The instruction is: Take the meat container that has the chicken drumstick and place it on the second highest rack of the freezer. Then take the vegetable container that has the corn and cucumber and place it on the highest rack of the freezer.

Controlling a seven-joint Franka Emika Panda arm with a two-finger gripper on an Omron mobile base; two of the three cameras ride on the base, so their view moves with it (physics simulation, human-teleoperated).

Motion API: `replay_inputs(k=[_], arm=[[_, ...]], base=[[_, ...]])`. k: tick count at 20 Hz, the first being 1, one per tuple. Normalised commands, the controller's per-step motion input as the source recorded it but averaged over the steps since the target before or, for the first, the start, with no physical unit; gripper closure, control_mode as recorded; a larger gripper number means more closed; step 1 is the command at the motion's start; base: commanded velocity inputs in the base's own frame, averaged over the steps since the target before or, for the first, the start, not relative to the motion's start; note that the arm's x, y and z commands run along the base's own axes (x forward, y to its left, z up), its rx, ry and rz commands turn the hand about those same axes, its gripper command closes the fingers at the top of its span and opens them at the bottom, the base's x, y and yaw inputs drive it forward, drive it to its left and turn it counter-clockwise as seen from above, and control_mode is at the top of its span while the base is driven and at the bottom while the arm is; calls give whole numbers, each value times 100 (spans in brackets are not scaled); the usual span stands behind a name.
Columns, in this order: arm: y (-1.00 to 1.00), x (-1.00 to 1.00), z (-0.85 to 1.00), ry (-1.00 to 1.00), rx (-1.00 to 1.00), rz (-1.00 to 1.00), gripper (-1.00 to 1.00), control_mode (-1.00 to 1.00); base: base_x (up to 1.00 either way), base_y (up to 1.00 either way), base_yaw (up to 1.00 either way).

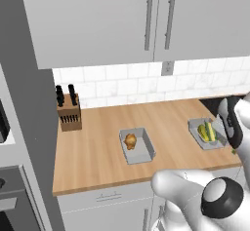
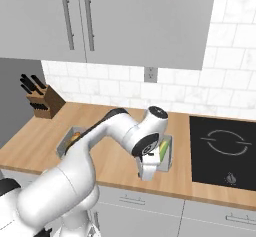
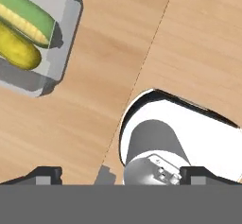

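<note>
Wooden countertop (image 1: 97, 147) runs under grey wall cabinets (image 1: 97, 20) with a white tile backsplash (image 1: 127, 86); a black cooktop (image 2: 222, 148) is set into it at the right end. Knife block (image 1: 69, 112) stands at the back left of the counter, against the tiles. Meat container (image 1: 137, 145), a grey open tray, sits near the middle of the counter with the chicken drumstick (image 1: 130, 141) inside, toward its back end. Vegetable container (image 1: 207, 134) sits further right, near the cooktop edge, holding the corn (image 3: 23, 22) and the cucumber (image 3: 26, 5) side by side; hand view shows the cucumber as a rounder yellow piece just beside the corn in the same tray. Both containers are on the counter, well apart. Arm is folded over the right part of the counter, hand pointing down just in front of the vegetable container, partly covering it in the right base view. Gripper (image 3: 120, 175) hovers over bare wood beside that tray, not touching it. Finger tips (image 3: 45, 175) sit wide apart at the two bottom corners of the hand view, nothing between them.
</note>
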Motion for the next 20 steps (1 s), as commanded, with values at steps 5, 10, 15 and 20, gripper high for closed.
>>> replay_inputs(k=[5, 10, 15, 20], arm=[[-45, 17, -27, 7, 9, -25, -100, -100], [-35, 37, -16, 3, 3, -6, -100, -100], [-36, 48, -9, 3, 2, -1, -100, -100], [-30, 26, -5, 1, 4, 0, -100, -100]], base=[[0, 0, 0], [0, 0, 0], [0, 0, 0], [0, 0, 0]])
